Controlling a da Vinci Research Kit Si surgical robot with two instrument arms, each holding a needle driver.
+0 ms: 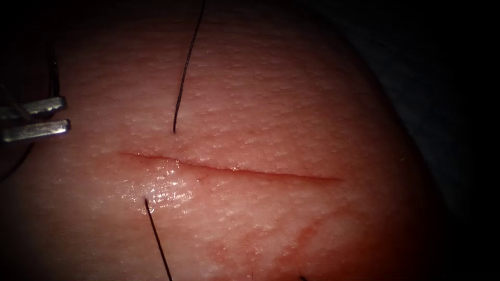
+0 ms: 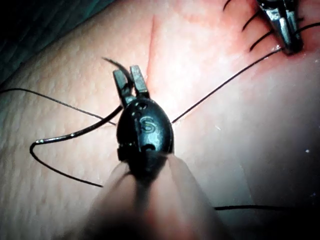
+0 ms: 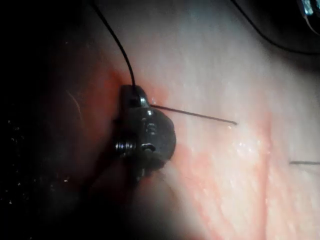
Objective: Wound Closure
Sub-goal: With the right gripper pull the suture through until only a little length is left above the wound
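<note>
The tissue [image 1: 291, 104] carries a horizontal cut [image 1: 234, 170]. Black thread [image 1: 185, 73] enters the skin above the cut's left part and comes out below it as a second strand [image 1: 159, 239]. My left tool [image 1: 65, 114] sits beyond the cut's left end, shut on the curved needle [image 1: 53, 78] near mid-curve, and the needle is out of the tissue. In the left wrist view the needle [image 2: 75, 134] crosses the left tool [image 2: 131, 75], its tip pointing past the jaws. My right tool [image 3: 134, 92] is shut on the thread [image 3: 120, 50] close to the tissue surface.
Red fluid [image 1: 260, 244] stains the tissue below the cut. Short cut thread ends [image 2: 252, 21] stick up beside the right tool [image 2: 290, 47]. A slack loop of thread [image 2: 60, 172] trails from the needle across the tissue. Dark cloth [image 1: 448, 78] lies past the tissue's right edge.
</note>
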